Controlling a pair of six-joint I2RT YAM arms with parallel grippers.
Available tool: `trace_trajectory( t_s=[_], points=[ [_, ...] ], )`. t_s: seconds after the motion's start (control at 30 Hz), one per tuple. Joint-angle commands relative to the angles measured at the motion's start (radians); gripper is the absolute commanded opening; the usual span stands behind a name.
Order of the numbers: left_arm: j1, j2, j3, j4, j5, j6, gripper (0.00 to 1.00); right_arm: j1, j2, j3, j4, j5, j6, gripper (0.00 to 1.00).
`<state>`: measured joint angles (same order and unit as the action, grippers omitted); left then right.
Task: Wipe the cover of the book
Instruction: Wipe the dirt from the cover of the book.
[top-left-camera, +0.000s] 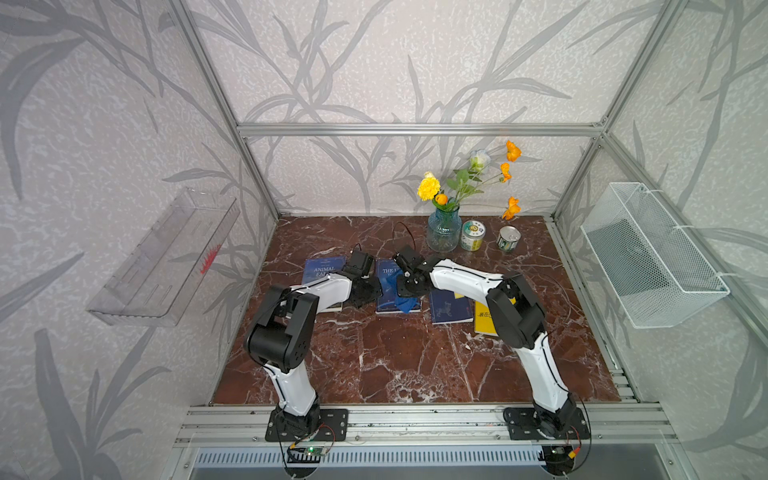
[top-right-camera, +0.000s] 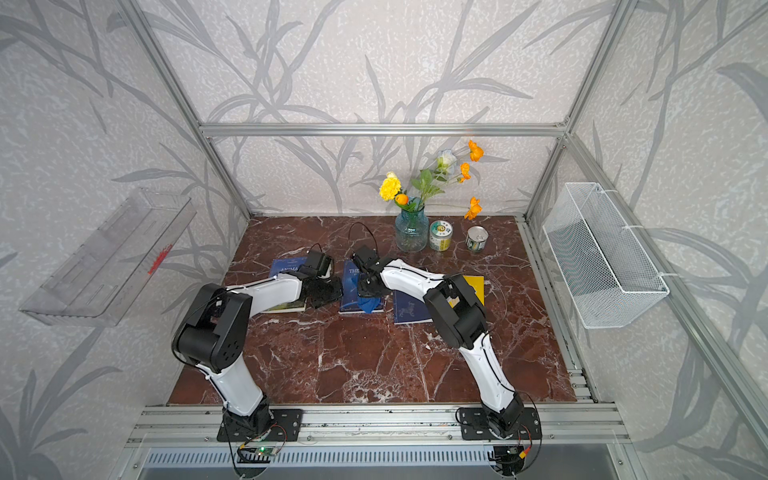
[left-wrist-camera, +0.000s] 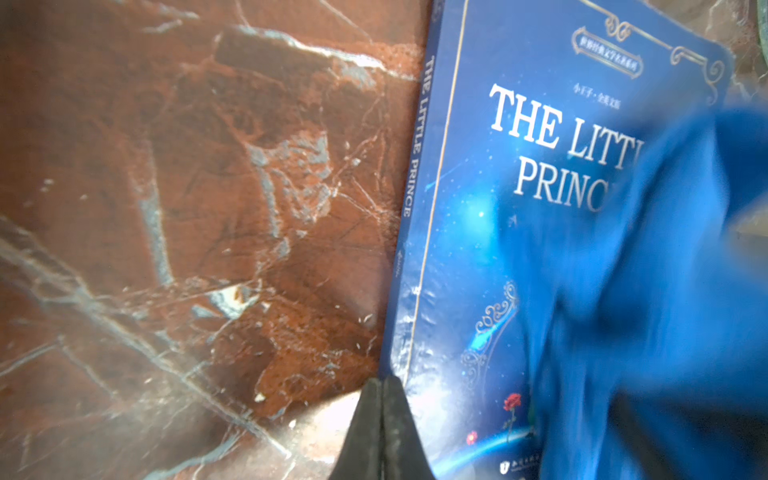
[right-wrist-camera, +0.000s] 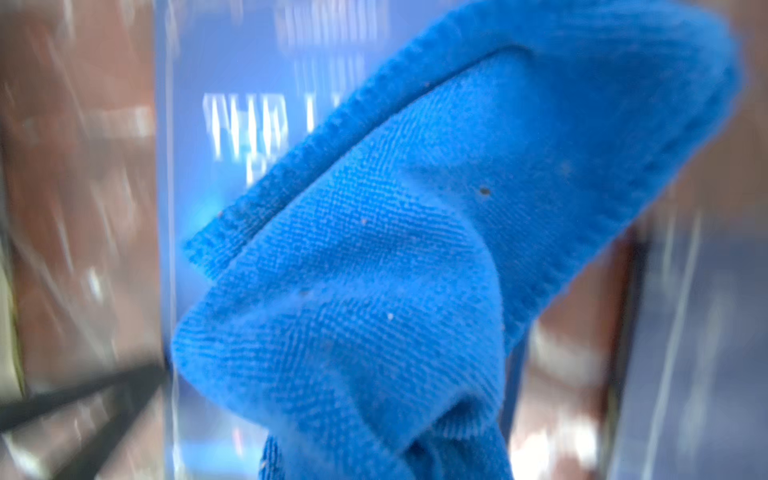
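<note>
The book (left-wrist-camera: 478, 232) is being wiped with the cloth (right-wrist-camera: 374, 257) pinched by the right gripper (top-left-camera: 402, 291), left gripper (left-wrist-camera: 381, 384) closed empty; leftward strokes probably being needed next

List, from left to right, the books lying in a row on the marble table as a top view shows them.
Animal Farm book → The Little Prince book, with the blue cloth on it → dark blue book → yellow book

We see a blue book (left-wrist-camera: 478, 257), "The Little Prince", lying flat on the table (left-wrist-camera: 166, 208), a crumpled blue cloth (left-wrist-camera: 673, 291) over part of its cover.
</note>
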<state>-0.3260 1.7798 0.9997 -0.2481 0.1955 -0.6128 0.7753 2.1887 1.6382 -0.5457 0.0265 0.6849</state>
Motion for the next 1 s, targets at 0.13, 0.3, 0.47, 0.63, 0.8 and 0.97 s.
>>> trace_trajectory(
  t_s=[0.13, 0.3, 0.47, 0.63, 0.8, 0.97],
  points=[
    [-0.002, 0.047, -0.033, -0.089, -0.006, 0.001, 0.06, -0.048, 0.181, 0.101, -0.211, -0.028, 0.002, 0.0],
    [-0.002, 0.049, -0.034, -0.085, -0.003, -0.001, 0.06, -0.085, 0.381, 0.456, -0.387, -0.022, -0.031, 0.0],
    [-0.002, 0.062, -0.032, -0.084, 0.003, -0.001, 0.06, -0.064, 0.469, 0.591, -0.524, -0.005, -0.08, 0.0],
    [-0.002, 0.058, -0.033, -0.083, 0.0, -0.001, 0.06, -0.004, 0.26, 0.206, -0.314, 0.0, -0.058, 0.0],
    [-0.002, 0.056, -0.032, -0.084, -0.001, -0.001, 0.06, 0.015, 0.104, -0.071, -0.14, -0.026, 0.019, 0.0],
    [-0.002, 0.056, -0.031, -0.087, -0.004, -0.001, 0.06, -0.032, 0.22, 0.108, -0.221, -0.046, -0.005, 0.0]
  ],
)
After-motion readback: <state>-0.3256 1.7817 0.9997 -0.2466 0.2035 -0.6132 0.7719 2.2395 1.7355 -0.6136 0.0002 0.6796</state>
